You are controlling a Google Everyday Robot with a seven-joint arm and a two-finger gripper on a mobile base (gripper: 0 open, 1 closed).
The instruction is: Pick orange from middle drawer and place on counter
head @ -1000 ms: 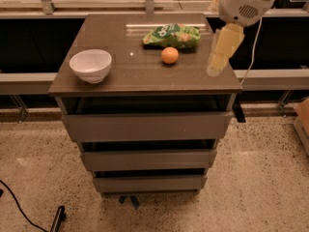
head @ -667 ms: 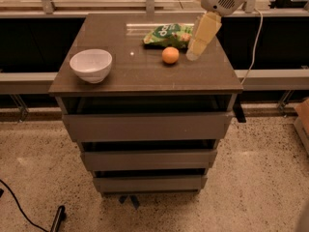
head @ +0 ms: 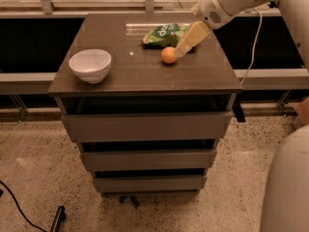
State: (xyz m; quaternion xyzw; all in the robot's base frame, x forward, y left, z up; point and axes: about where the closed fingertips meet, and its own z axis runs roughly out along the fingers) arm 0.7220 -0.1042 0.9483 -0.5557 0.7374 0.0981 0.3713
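The orange (head: 168,55) rests on the dark brown counter (head: 140,74), right of its middle and just in front of a green snack bag (head: 164,34). My gripper (head: 180,52) reaches down from the upper right on a white arm; its cream tip is right beside the orange on its right side, touching or nearly so. The orange sits on the counter and is not lifted. The middle drawer (head: 147,158) is the second grey front below the counter, with a dark gap above it.
A white bowl (head: 90,65) stands on the counter's left side. Top drawer (head: 145,126) and lowest drawer (head: 147,182) fronts step inward downward. A black cable (head: 19,207) lies on the speckled floor at left. My pale body (head: 287,187) fills the lower right.
My gripper has moved left and down across the counter's right side, from near the right edge to right beside the orange. The orange, bag and bowl have not moved.
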